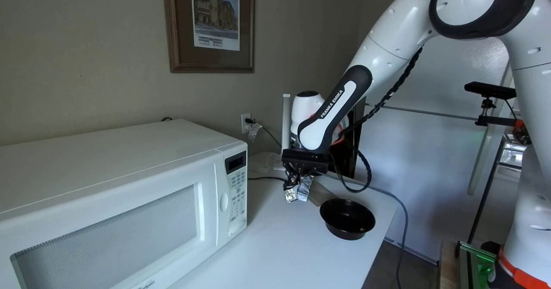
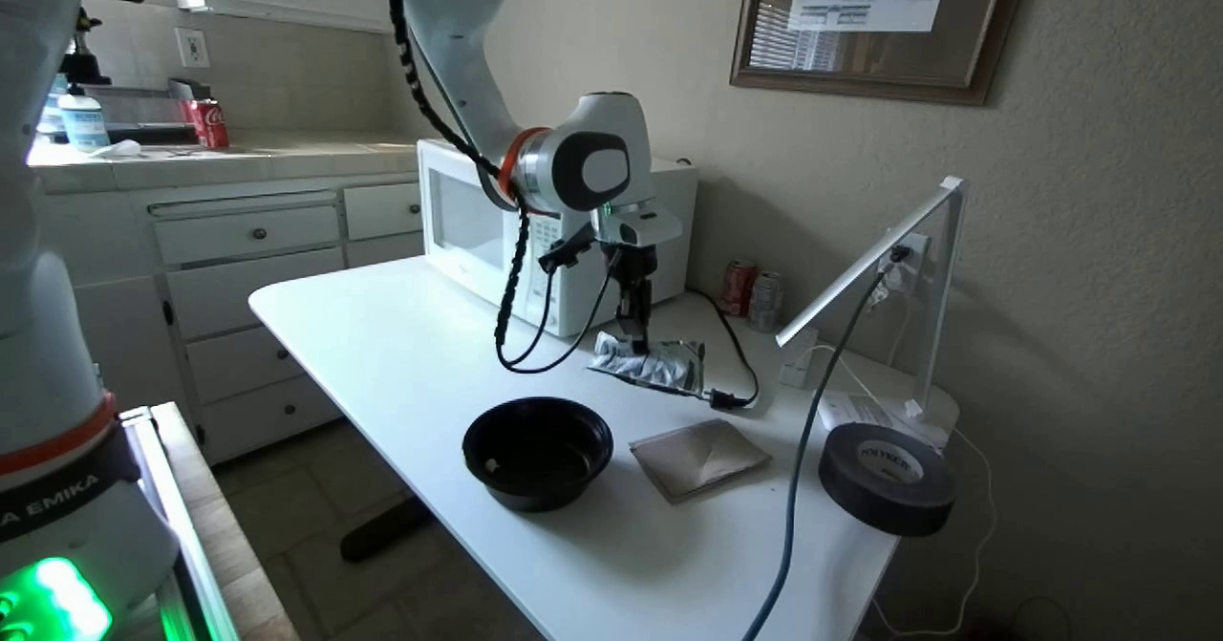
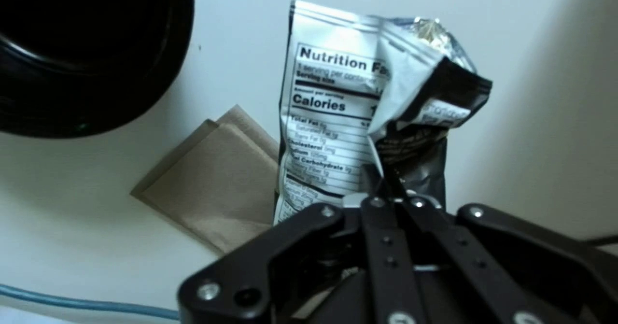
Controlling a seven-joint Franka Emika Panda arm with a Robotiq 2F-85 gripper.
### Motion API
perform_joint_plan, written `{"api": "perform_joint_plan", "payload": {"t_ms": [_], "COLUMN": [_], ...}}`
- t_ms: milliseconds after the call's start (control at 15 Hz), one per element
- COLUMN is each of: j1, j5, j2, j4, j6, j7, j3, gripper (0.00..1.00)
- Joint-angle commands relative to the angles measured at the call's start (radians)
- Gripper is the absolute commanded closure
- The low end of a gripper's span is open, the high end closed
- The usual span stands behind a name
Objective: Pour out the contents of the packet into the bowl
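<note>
Food packet (image 3: 352, 111) in wrist view: pinched between the fingertips of the Robotiq gripper (image 3: 383, 181), jaws pressed together on it; most of the wrapper reaches past the tips. Black bowl (image 3: 111, 97) far left, apart from packet, cut by frame edge; inside too dark to read. Folded brown paper (image 3: 217, 179) on the white table (image 3: 231, 49), left of packet and partly covered by it as seen from above. Packet face white, "Nutrition" and "Calories" legible; right side black, creased, a top corner bent over, shiny foil behind. Contents hidden.

In an exterior view: packet directly below gripper, silvery, crumpled, slanting down to the right. Bowl nearer and to its left, apart; small pale spot (image 2: 491, 466) on inner left wall, glare or crumb, cannot tell. Brown paper right of bowl, near side of packet. Black tape roll (image 2: 884, 498) near right; red can (image 2: 738, 288) far, by the room wall (image 2: 1080, 240). Whether packet touches table: cannot tell.

In an exterior view: white microwave (image 1: 129, 203) left, bowl right and nearer, packet between them, under gripper. Packet's lower end bright, crinkled foil. Fingertips too dark to separate here. Framed picture (image 1: 211, 22) on the wall behind.
</note>
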Motion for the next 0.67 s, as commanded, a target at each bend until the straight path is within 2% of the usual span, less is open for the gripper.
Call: {"api": "perform_joint_plan", "payload": {"t_ms": [0, 267, 600], "j1": [0.011, 0.012, -0.057], "j5": [-0.05, -0.233, -0.467], "j2": [-0.136, -0.258, -0.397], "j4": [-0.095, -0.174, -0.266], "j6": [-0.032, -0.083, -0.195], "j7": [-0.008, 0.082, 0.225], "j3": [-0.044, -0.083, -0.025], "gripper": [1.0, 1.0, 1.0]}}
